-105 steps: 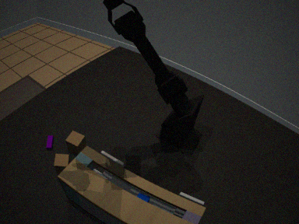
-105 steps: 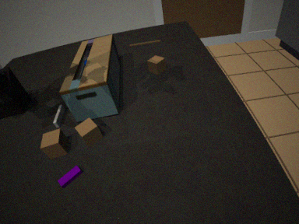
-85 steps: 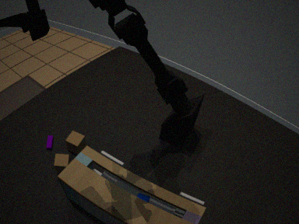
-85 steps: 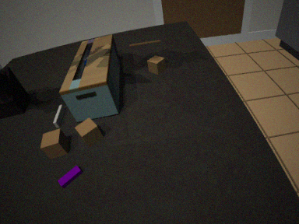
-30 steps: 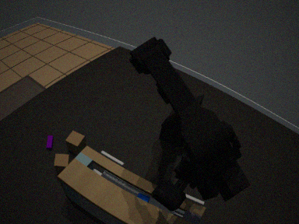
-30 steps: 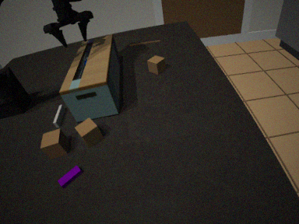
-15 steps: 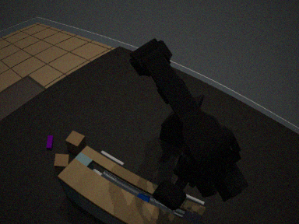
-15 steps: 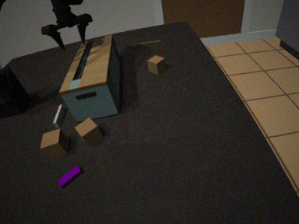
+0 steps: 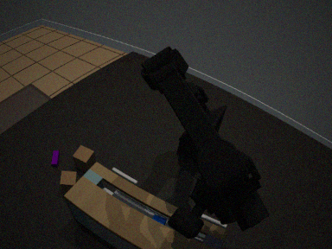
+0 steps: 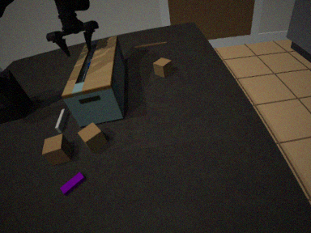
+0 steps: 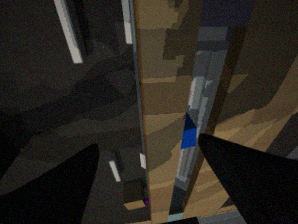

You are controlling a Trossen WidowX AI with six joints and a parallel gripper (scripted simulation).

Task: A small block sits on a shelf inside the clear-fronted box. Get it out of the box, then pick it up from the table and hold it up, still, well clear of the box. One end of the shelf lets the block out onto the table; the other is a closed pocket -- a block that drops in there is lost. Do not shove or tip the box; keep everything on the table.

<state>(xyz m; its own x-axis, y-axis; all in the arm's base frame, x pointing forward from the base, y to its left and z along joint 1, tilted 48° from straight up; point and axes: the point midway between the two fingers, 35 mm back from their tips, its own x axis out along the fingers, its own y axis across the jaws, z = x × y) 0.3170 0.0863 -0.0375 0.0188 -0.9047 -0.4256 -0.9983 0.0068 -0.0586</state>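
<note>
Wrist cam: gripper (image 11: 150, 185) is hanging w/ jaws spread, holding nothing, over the box (image 11: 165, 95). Blue block (image 11: 189, 134) is sitting in the slot at 4 o'clock. Push gently, w/o bumping the box.

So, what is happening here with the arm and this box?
The arm has its gripper open and empty above the far end of the box, with the fingers spread on either side of the slot in its top. The small blue block lies inside, seen through that slot, so it is not out yet. On the table lie three brown cubes and a purple bar, all untouched.
</note>
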